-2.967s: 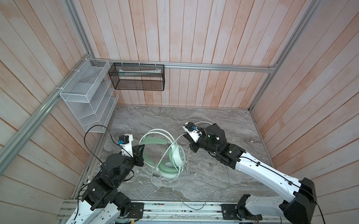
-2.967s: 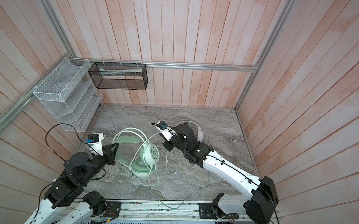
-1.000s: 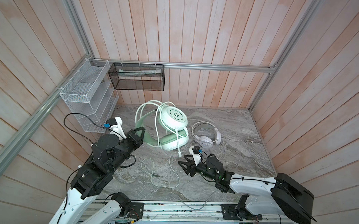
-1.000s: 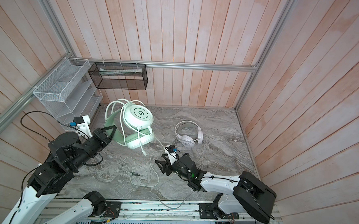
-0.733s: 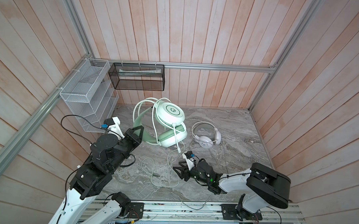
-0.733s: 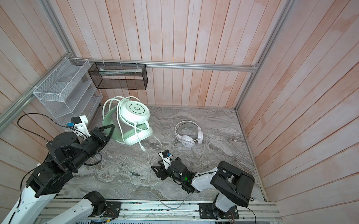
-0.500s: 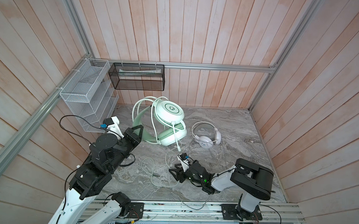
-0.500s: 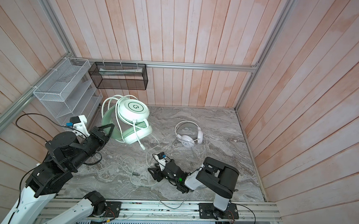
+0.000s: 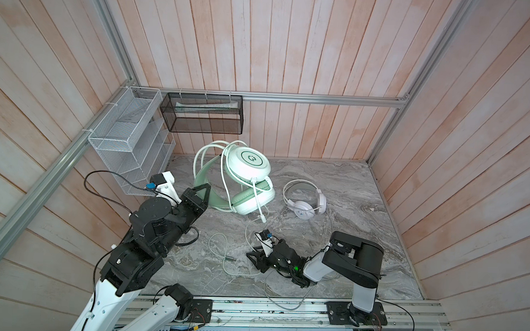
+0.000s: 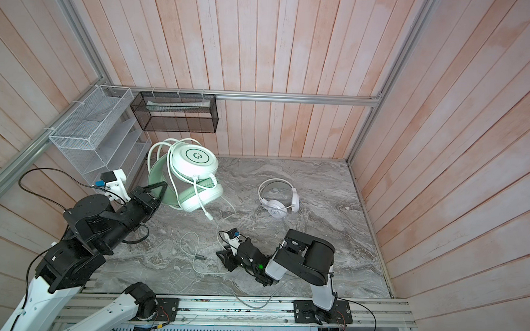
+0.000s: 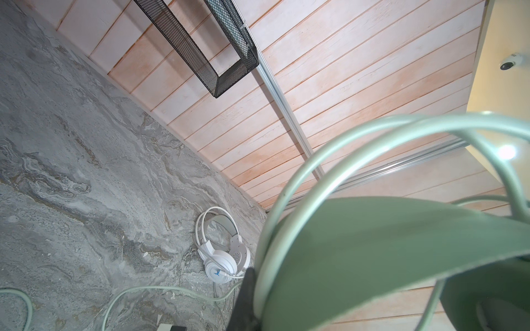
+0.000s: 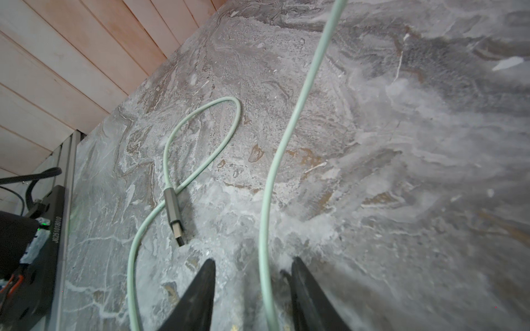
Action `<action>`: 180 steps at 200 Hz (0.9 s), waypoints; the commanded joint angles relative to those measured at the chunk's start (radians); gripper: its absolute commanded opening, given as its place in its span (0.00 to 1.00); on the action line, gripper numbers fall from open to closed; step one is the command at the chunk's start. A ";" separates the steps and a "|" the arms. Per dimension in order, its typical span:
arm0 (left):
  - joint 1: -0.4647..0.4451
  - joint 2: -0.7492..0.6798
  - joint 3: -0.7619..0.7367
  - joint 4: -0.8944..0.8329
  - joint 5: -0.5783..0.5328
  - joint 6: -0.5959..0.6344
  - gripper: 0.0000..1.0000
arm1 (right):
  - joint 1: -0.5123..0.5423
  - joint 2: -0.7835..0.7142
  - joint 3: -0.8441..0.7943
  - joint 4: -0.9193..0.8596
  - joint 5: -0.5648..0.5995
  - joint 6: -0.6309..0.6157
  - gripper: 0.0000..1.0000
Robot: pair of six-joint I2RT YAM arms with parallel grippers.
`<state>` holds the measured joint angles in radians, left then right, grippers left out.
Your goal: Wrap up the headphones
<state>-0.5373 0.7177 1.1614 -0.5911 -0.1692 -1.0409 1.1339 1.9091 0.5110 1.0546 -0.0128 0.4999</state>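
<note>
The mint-green headphones point(image 9: 248, 168) point(image 10: 193, 166) hang tilted above the back left of the table, cord looped several times round the cups. My left gripper point(image 9: 206, 190) point(image 10: 162, 188) is shut on their headband point(image 11: 372, 258); one dark finger point(image 11: 245, 303) shows beside it. Their mint cord point(image 12: 265, 229) trails down to the table, with its plug point(image 12: 173, 212) lying loose. My right gripper point(image 9: 253, 258) point(image 12: 253, 262) sits low on the table, open, its fingers either side of this cord and not touching it. The white headphones point(image 9: 305, 205) point(image 10: 279, 203) point(image 11: 222, 258) lie flat at mid right.
A white wire rack point(image 9: 129, 142) and a black mesh basket point(image 9: 203, 117) hang on the back left walls. Wooden walls close three sides. An aluminium rail point(image 9: 282, 308) with both arm bases runs along the front edge, with a grey cable looping over it.
My right gripper slid left along the table to the mint cord and its jaws narrowed round it. The left gripper carried the green headphones slightly back and left.
</note>
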 commanded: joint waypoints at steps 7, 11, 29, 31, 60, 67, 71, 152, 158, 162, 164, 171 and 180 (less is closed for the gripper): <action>-0.003 -0.007 0.043 0.083 -0.032 -0.037 0.00 | 0.027 -0.023 0.023 -0.012 0.009 -0.019 0.19; -0.003 -0.006 0.043 0.084 -0.036 -0.038 0.00 | 0.032 -0.028 0.027 -0.024 0.012 -0.025 0.16; -0.003 -0.002 0.043 0.070 -0.075 -0.054 0.00 | 0.076 -0.059 0.059 -0.104 0.040 -0.069 0.05; -0.003 -0.001 0.043 0.067 -0.082 -0.056 0.00 | 0.082 -0.062 0.062 -0.115 0.043 -0.074 0.04; -0.003 0.030 0.068 0.045 -0.177 -0.044 0.00 | 0.172 -0.112 0.113 -0.259 0.107 -0.151 0.00; -0.003 0.043 0.078 0.038 -0.203 -0.034 0.00 | 0.194 -0.125 0.122 -0.289 0.121 -0.169 0.00; -0.003 0.050 0.084 0.032 -0.218 -0.032 0.00 | 0.207 -0.132 0.127 -0.305 0.128 -0.176 0.00; 0.123 0.208 0.112 0.105 -0.328 0.185 0.00 | 0.428 -0.299 0.238 -0.641 0.284 -0.309 0.00; 0.140 0.221 0.112 0.105 -0.323 0.195 0.00 | 0.442 -0.309 0.256 -0.669 0.291 -0.320 0.00; 0.150 0.230 0.113 0.106 -0.322 0.201 0.00 | 0.452 -0.315 0.265 -0.688 0.295 -0.328 0.00; 0.154 0.235 0.111 0.107 -0.321 0.206 0.00 | 0.457 -0.320 0.269 -0.695 0.295 -0.331 0.00; 0.169 0.247 0.107 0.118 -0.315 0.221 0.00 | 0.471 -0.333 0.286 -0.719 0.298 -0.341 0.00; 0.186 0.263 0.099 0.133 -0.312 0.236 0.00 | 0.485 -0.352 0.306 -0.749 0.296 -0.351 0.00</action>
<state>-0.3904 0.9634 1.2293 -0.5880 -0.4797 -0.8570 1.5795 1.6089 0.7586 0.4500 0.2394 0.2089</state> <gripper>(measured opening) 0.080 0.065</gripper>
